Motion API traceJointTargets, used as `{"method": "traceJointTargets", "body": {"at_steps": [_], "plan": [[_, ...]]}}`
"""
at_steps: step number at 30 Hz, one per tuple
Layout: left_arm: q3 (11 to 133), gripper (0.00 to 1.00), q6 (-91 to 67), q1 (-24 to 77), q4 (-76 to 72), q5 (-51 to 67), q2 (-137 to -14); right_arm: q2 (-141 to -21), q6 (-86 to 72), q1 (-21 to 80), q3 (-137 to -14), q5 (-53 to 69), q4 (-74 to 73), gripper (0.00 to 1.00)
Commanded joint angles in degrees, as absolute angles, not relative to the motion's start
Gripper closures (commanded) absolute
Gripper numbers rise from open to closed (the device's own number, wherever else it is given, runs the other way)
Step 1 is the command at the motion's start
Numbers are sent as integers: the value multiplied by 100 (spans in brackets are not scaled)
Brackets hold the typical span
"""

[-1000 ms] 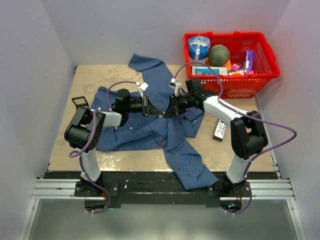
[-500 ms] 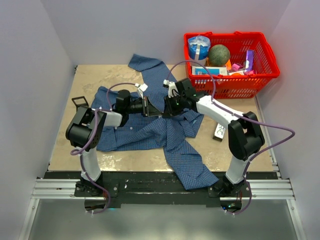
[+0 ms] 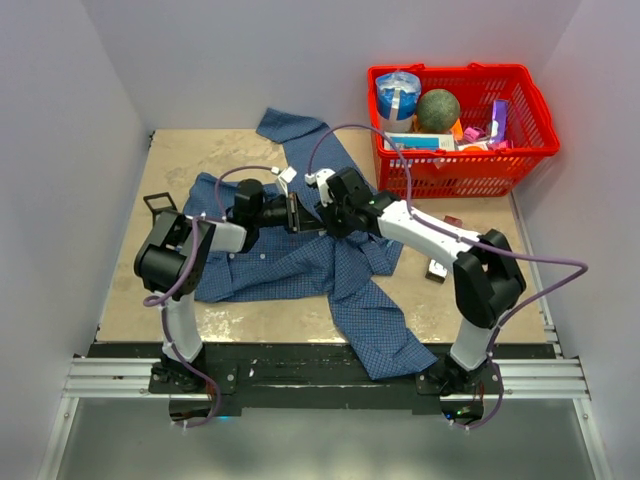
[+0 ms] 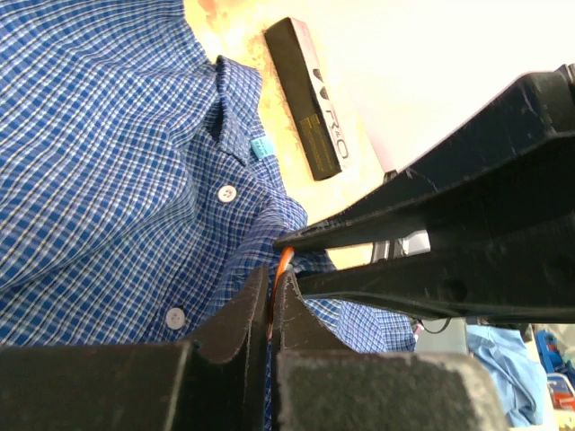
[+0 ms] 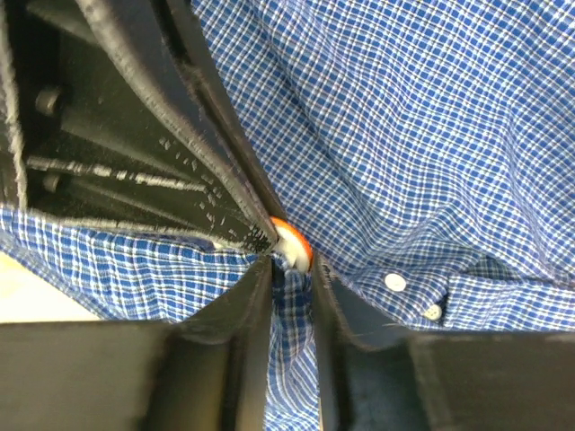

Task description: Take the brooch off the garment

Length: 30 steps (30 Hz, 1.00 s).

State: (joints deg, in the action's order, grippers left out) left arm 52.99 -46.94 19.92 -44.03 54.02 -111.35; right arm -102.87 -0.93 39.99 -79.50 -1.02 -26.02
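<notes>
Overhead, the shirt (image 3: 290, 262) lay crumpled across the middle of the table (image 3: 190, 150), with one sleeve trailing over the near edge and another reaching toward the far side. Both arms reached inward, and the left gripper (image 3: 308, 220) and right gripper (image 3: 326, 218) met tip to tip over the shirt's middle. A red basket (image 3: 470, 172) holding assorted items stood at the far right, and a black box (image 3: 438, 266) lay on the table just right of the shirt.

Next, from the left wrist, the left gripper (image 4: 272, 289) had its jaws closed on a thin orange edge of the brooch (image 4: 282, 262), which sat on a raised fold of the shirt (image 4: 108, 162). The right gripper (image 4: 292, 260) came in from the right, its tips narrowly apart at the same spot. Two white buttons (image 4: 226, 192) showed on the fabric, with the black box (image 4: 310, 99) beyond.

Finally, from the right wrist, the brooch (image 5: 293, 241) showed orange at the tip of the left gripper (image 5: 265, 235), just above the right gripper's own fingers (image 5: 243, 314). A fold of shirt (image 5: 431, 135) ran between those fingers, but I could not tell whether they were pressing it.
</notes>
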Motion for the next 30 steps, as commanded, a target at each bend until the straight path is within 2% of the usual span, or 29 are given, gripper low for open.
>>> {"method": "traceJointTargets", "body": {"at_steps": [1, 4, 8, 13, 18, 23, 24, 26, 27, 28, 30], "plan": [[5783, 100, -4791, 2171, -4694, 5686, -10951, -9634, 518, 3895, -7604, 646, -2566, 65], [5783, 100, -4606, 2171, -4597, 5713, -10925, -9036, 545, 3666, -7217, 1359, -2487, 53], [5757, 100, -4570, 2171, -4632, 5757, -10925, -8877, 519, 3314, -7338, 2132, -2593, 47], [5652, 100, -4789, 2162, -5123, 5862, -10934, -9262, 36, 2760, -7435, 2891, -2479, 47], [5546, 100, -5018, 2136, -5519, 5854, -10872, -9492, -264, 2681, -7242, 3198, -2066, 45], [5695, 100, -4450, 2127, -4792, 5617, -10723, -9729, -509, 2698, -7392, 3340, -1952, 41], [5730, 100, -4299, 2127, -4364, 5555, -10697, -9738, -701, 2707, -7400, 3296, -1925, 33], [5800, 100, -4018, 2127, -3958, 5371, -10635, -9782, -1070, 2698, -7401, 3278, -1890, 28], [5801, 100, -3964, 2136, -3885, 5318, -10609, -9782, -1177, 2716, -7392, 3270, -1864, 7], [5801, 100, -3946, 2136, -3850, 5230, -10574, -9800, -1291, 2733, -7374, 3174, -1820, 1], [5818, 100, -3885, 2188, -3701, 5151, -10547, -9896, -1362, 2794, -7426, 3094, -1837, 1]]}}
